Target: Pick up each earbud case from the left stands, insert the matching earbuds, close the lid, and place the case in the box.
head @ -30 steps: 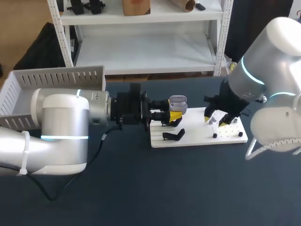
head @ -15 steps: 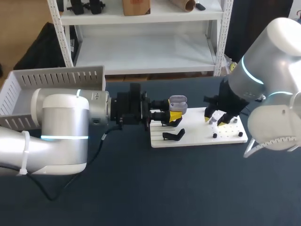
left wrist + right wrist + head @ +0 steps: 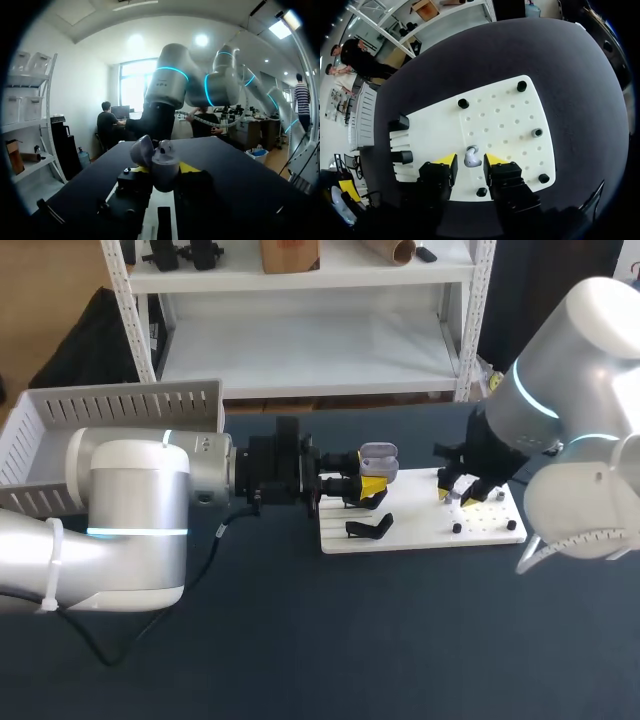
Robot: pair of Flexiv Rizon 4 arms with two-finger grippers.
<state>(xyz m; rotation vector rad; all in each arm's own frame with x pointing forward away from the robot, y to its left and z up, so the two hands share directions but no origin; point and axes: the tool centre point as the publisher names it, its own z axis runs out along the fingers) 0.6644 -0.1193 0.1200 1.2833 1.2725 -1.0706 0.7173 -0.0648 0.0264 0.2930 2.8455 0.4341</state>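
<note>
The left arm (image 3: pixel 130 510) comes in from the worktop's left edge and lies stretched out level and low across it, its black wrist (image 3: pixel 280 475) in line with the forearm. The left gripper (image 3: pixel 368 487) points sideways toward the right edge, near the middle of the far side. Its yellow-tipped fingers (image 3: pixel 189 167) press from both sides on an earbud case (image 3: pixel 161 159).

The right arm (image 3: pixel 570 430) enters from the right edge and bends steeply down toward the far right part of the worktop. The right gripper (image 3: pixel 455 494) points downward with its fingers (image 3: pixel 445 160) parted, an earbud (image 3: pixel 471 156) in the gap between them.
</note>
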